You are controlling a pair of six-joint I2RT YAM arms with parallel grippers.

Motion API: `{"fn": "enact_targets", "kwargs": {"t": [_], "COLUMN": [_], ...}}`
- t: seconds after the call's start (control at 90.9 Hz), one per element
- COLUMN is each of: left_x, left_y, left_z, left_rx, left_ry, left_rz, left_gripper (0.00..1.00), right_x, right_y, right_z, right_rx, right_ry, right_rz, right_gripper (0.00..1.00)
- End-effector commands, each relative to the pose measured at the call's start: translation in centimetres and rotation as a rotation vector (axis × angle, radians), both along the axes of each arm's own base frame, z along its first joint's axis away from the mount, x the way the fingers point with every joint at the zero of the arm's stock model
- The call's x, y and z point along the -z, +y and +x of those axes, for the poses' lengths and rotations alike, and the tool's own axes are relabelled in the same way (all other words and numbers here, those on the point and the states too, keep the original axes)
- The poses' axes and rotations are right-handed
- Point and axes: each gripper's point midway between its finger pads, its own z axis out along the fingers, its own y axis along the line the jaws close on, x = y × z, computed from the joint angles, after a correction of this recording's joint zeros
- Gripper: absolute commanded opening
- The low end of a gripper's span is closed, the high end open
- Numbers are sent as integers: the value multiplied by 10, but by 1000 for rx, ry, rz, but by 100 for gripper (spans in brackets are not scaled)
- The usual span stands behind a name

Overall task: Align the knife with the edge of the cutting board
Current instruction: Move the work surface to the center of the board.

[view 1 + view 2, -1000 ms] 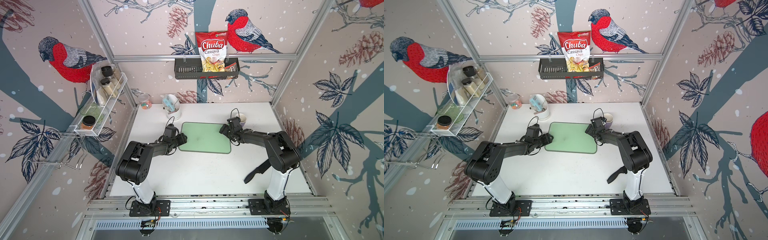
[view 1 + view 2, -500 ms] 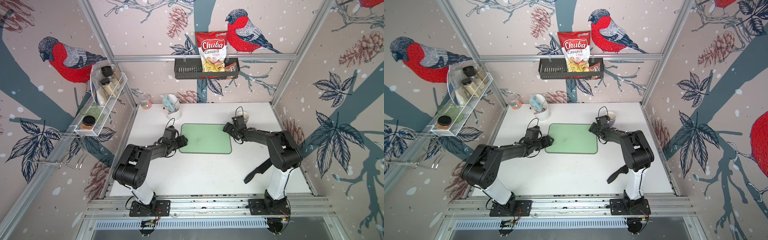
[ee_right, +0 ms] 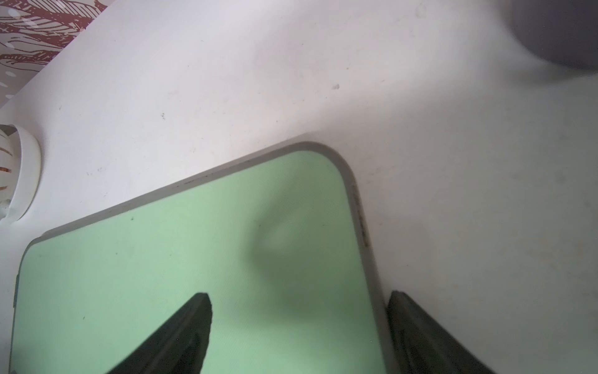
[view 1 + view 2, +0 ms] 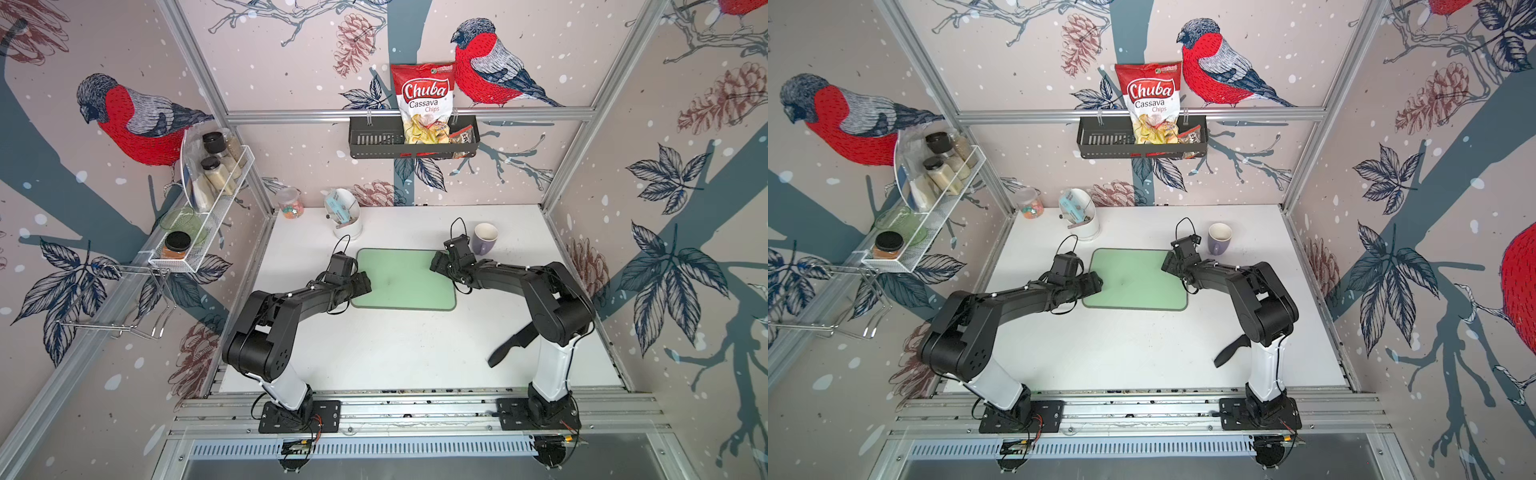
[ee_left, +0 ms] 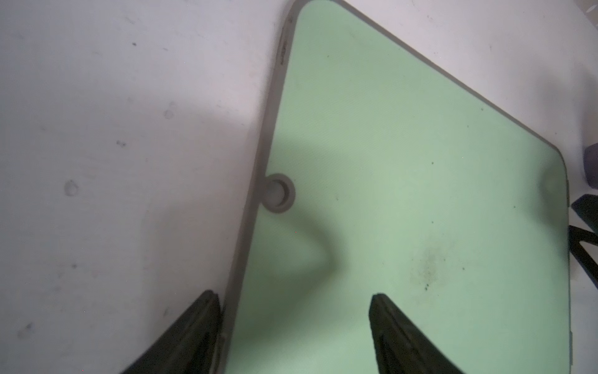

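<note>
The pale green cutting board (image 4: 405,278) (image 4: 1136,278) lies flat in the middle of the white table. The black knife (image 4: 509,345) (image 4: 1230,352) lies near the table's front right, its handle end hidden behind the right arm. My left gripper (image 4: 365,284) (image 5: 291,298) is open, one finger on the table beside the board's left short edge (image 5: 255,181), the other over the green surface near the hole (image 5: 277,193). My right gripper (image 4: 436,264) (image 3: 297,296) is open across the board's (image 3: 200,246) right short edge near its far corner. Neither holds anything.
A purple mug (image 4: 484,239) (image 3: 556,32) stands just behind the right gripper. A white utensil holder (image 4: 347,216) and a small candy jar (image 4: 289,202) stand at the back left. Wire racks hang on the left and back walls.
My left gripper's jaws are still open. My right gripper has come a little leftward over the board's right edge. The knife has not moved.
</note>
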Motion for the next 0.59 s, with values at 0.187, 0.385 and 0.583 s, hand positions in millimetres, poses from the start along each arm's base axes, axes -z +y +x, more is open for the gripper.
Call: {"fn": "enact_targets", "kwargs": {"t": [0.187,0.385,0.583], "left_x": [32,17,-4], "left_y": [25,39,50], "left_z": [-40,-34,-31], "left_rx": [-32,-77,-109], "left_ry": [193,148,94], "left_rz": [113,161,196], "left_gripper": [77,89,96], "right_x": [42,14,-28], "right_y": [-26,-71,-105], "right_z": [-50,-41,-46], "right_rx": [22,137,243], "right_ry": [278,222,142], "right_rz": [-49,-150,-167], "right_gripper": [93,100,100]}}
